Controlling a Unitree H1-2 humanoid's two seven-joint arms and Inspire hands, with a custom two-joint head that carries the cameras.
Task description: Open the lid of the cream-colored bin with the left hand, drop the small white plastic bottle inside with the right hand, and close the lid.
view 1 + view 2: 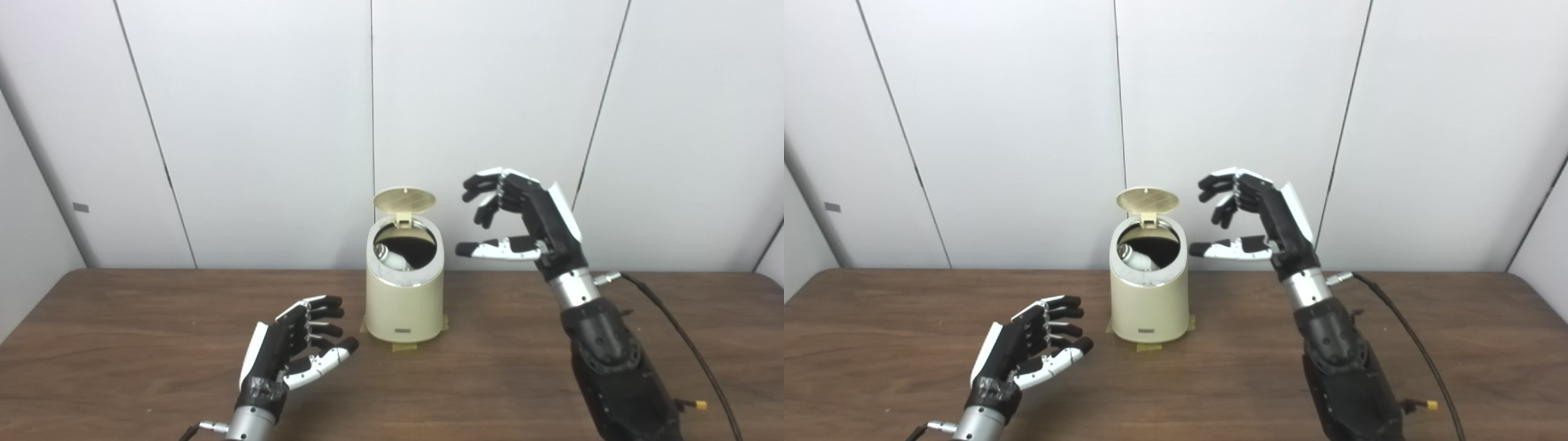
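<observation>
Both hands empty, fingers apart: left hand point(294, 352) near-left of bin point(404, 303), right hand point(520, 223) right. Bottle point(392, 256) inside. Lid point(404, 199) upright, light, hinged; push top edge.

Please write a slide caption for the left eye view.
Bottle inside open cream bin; both robot hands empty.

The left hand point(294, 349) is hovering low, palm turned inward, its fingers point(321, 313) spread apart and holding nothing. The right hand point(520, 223) is hanging raised on an upright forearm point(606, 349), its fingers point(484, 184) curling loosely above an outstretched thumb point(490, 248), gripping nothing.
</observation>
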